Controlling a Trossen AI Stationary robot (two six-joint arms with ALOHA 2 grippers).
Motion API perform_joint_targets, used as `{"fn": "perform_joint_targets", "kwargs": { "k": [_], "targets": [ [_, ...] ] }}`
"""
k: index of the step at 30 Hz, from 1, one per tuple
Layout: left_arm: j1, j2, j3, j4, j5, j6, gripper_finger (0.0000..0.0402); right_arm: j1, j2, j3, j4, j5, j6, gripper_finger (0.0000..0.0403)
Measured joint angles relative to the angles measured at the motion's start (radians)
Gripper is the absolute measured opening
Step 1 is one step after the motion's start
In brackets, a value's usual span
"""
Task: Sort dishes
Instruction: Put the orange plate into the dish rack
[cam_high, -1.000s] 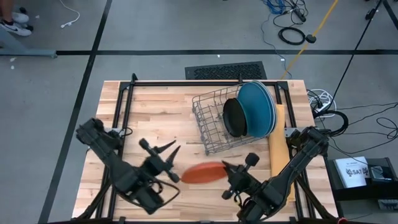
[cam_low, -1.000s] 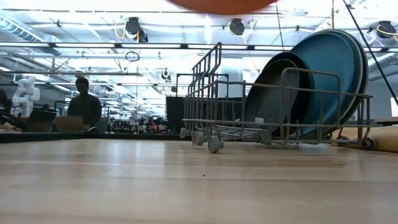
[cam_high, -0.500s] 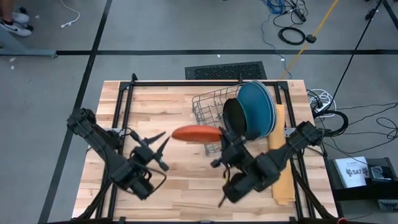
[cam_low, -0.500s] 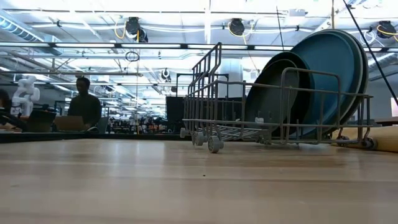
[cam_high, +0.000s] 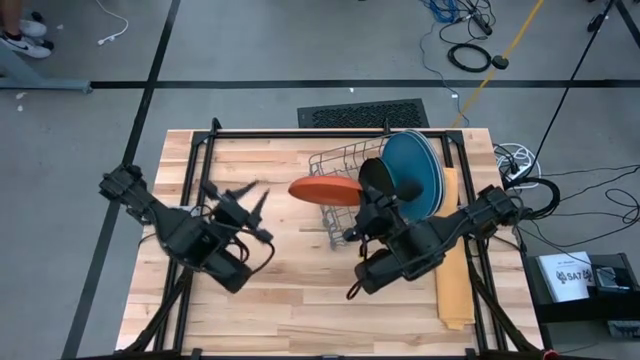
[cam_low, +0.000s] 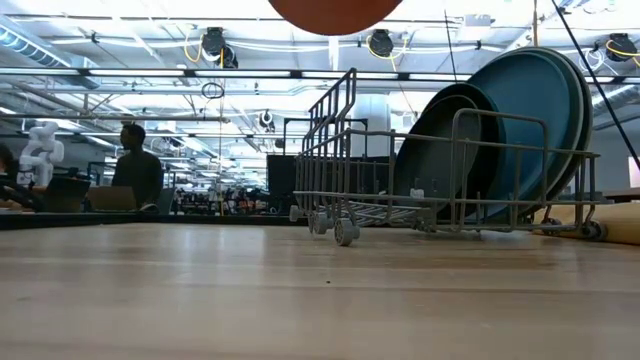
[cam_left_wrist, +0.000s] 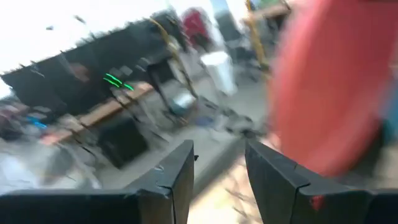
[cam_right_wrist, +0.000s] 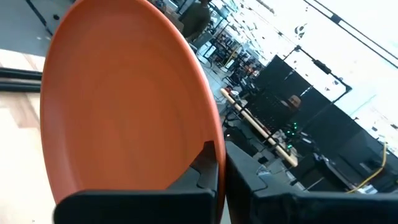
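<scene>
The orange plate (cam_high: 325, 189) is pinched at its rim by the right hand (cam_high: 360, 205) and held above the wire rack's (cam_high: 340, 170) near end, the empty left hand (cam_high: 245, 197) spread apart over the wooden counter (cam_high: 290, 290), a workshop behind

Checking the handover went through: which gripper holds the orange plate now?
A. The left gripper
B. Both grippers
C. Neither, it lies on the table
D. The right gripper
D: the right gripper is pinched on the rim of the orange plate, up in the air beside the rack, while the left gripper stands apart from it, empty.
</scene>
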Motion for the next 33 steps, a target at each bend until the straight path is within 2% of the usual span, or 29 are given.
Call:
{"fn": "perform_joint_targets", "kwargs": {
  "k": [2, 7, 9, 10, 12, 13, 19, 22, 28, 31, 33],
  "targets": [
    [-0.018, -0.002, 0.028, 0.180, 0.082, 0.197, 0.0145, -0.008, -0.007, 0.000, 0.000, 0.002, -0.019, 0.0002],
    [-0.060, 0.002, 0.036, 0.811, 0.369, 0.887, 0.0145, -0.018, -0.010, 0.000, -0.001, 0.002, -0.058, 0.0003],
    [-0.068, 0.000, 0.036, 0.978, 0.374, 1.069, 0.0145, -0.016, -0.010, 0.000, -0.001, 0.002, -0.069, 0.0003],
    [-0.071, -0.002, 0.037, 1.009, 0.321, 1.132, 0.0145, -0.010, -0.010, 0.000, -0.001, 0.002, -0.071, 0.0003],
    [-0.064, -0.007, 0.038, 1.002, 0.184, 1.196, 0.0145, 0.003, -0.010, 0.000, -0.001, 0.002, -0.071, 0.0003],
    [-0.055, -0.010, 0.037, 0.983, 0.158, 1.201, 0.0145, 0.012, -0.010, 0.000, -0.001, 0.002, -0.071, 0.0003],
    [0.026, -0.016, 0.036, 0.947, 0.266, 1.197, 0.0145, 0.063, -0.010, 0.000, 0.001, 0.002, -0.074, 0.0004],
    [0.064, -0.010, 0.036, 0.950, 0.380, 1.160, 0.0145, 0.081, -0.010, 0.000, 0.007, 0.002, -0.074, 0.0004],
    [0.133, 0.018, 0.035, 0.919, 0.390, 1.152, 0.0145, 0.097, -0.010, 0.000, 0.024, 0.002, -0.077, 0.0003],
    [0.169, 0.028, 0.035, 0.920, 0.386, 1.210, 0.0123, 0.100, -0.010, 0.000, 0.028, 0.003, -0.085, 0.0003],
    [0.186, 0.028, 0.035, 0.928, 0.398, 1.293, 0.0082, 0.099, -0.010, 0.000, 0.032, 0.004, -0.087, 0.0002]
  ]
}}
